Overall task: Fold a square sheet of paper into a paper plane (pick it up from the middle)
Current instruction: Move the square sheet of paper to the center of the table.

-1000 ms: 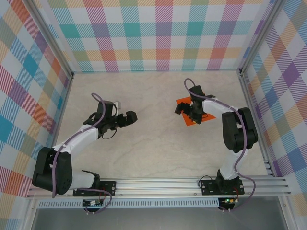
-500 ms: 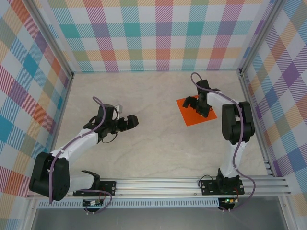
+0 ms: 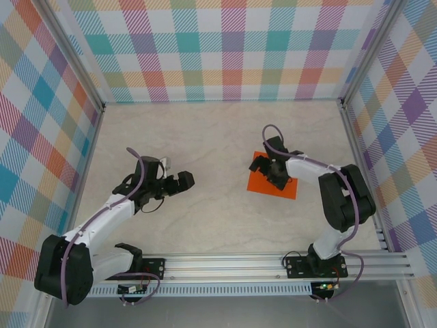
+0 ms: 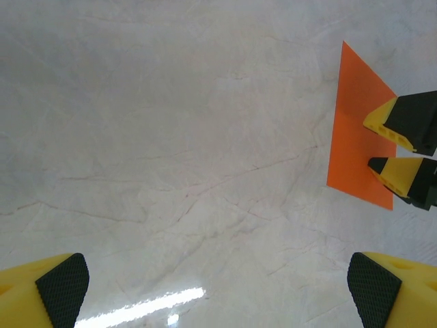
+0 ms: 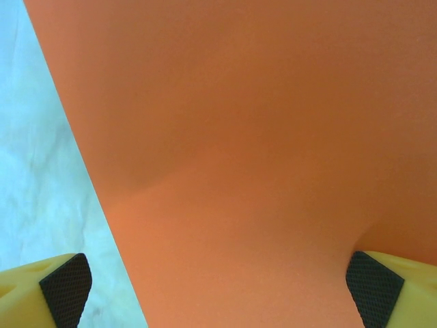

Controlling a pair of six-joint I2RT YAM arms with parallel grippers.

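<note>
Though half beneath the wide-open right end effector (image 5: 218, 280), orange sheet (image 3: 273, 189) seemingly flat.

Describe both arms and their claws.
The left arm and right arm have black joints and white links, each trailing a lilac cable. The left claw and right claw have yellow fingers with black cross-hatched pads.
</note>
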